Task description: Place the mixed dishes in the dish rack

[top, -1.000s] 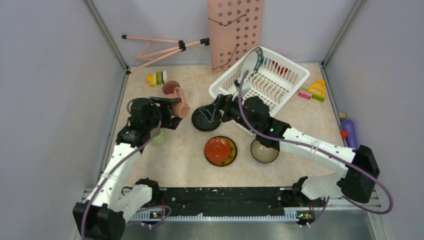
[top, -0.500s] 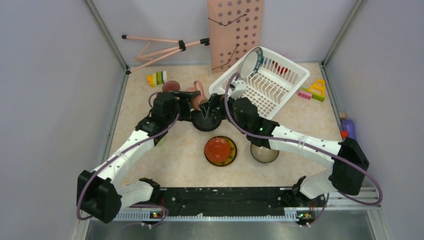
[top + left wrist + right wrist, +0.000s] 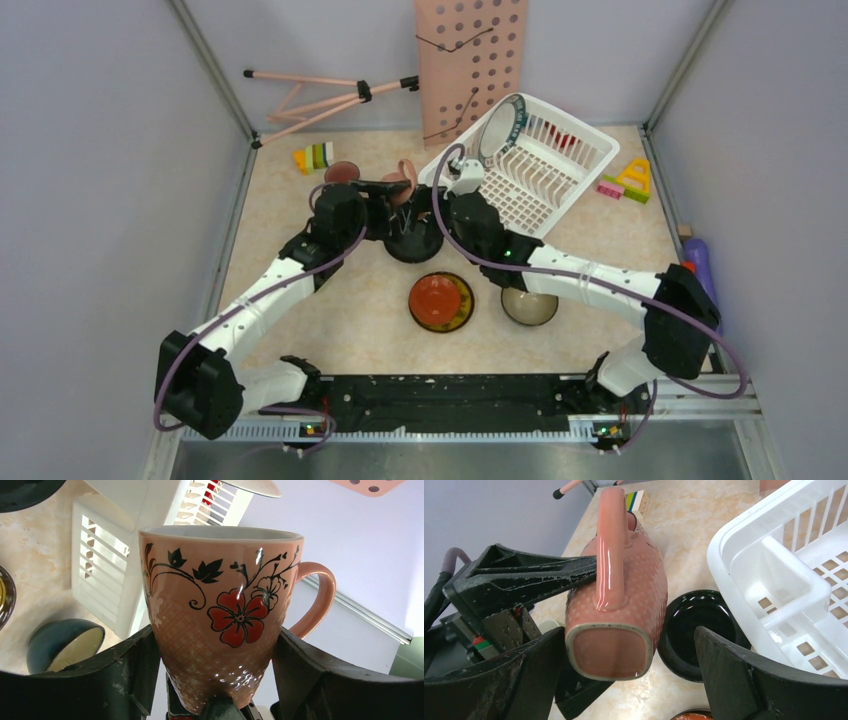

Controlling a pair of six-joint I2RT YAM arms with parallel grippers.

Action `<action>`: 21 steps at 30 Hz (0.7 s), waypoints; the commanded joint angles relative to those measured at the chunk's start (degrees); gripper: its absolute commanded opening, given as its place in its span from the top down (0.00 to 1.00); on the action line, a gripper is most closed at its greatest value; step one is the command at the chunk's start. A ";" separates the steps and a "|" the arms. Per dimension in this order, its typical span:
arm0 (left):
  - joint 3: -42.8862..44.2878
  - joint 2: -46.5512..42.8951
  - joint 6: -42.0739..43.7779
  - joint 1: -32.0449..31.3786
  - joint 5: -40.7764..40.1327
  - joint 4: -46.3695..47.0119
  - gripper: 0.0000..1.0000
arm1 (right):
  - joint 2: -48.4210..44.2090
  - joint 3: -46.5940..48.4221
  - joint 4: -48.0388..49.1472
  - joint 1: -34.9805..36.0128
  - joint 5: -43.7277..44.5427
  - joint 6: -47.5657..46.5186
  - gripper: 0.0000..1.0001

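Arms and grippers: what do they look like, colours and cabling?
Both the left arm and right arm have white link shells, black joints and a purple cable looped alongside. The left gripper and right gripper have broad, scuffed matte-black fingers.

A pink cup (image 3: 225, 625) fills the centre of the frame, upright, its white inner rim at the top and its handle pointing right. Black vines and a red flower decorate its side. The left gripper (image 3: 216, 650) clamps it low down, one dark finger (image 3: 125, 675) pressed against each flank. Behind it, in the upper left and top centre, stands the white slotted dish rack (image 3: 107, 555). A teal bowl (image 3: 55, 642) with a cream inside lies tilted at lower left on the beige table (image 3: 35, 555). A pink perforated board (image 3: 370, 484) shows at the top right.
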 commanded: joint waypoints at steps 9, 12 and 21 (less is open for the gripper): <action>2.32 -4.88 -2.89 -0.82 5.36 1.87 1.00 | 3.38 3.74 2.76 -0.39 -0.60 -0.79 0.14; 2.34 -4.83 -2.83 -0.92 6.15 2.26 1.00 | 3.41 3.79 3.03 -0.66 -1.14 -1.09 0.39; 4.55 -4.04 0.38 -1.07 5.19 1.50 0.54 | 0.66 3.87 -1.55 -3.86 -4.46 0.12 1.00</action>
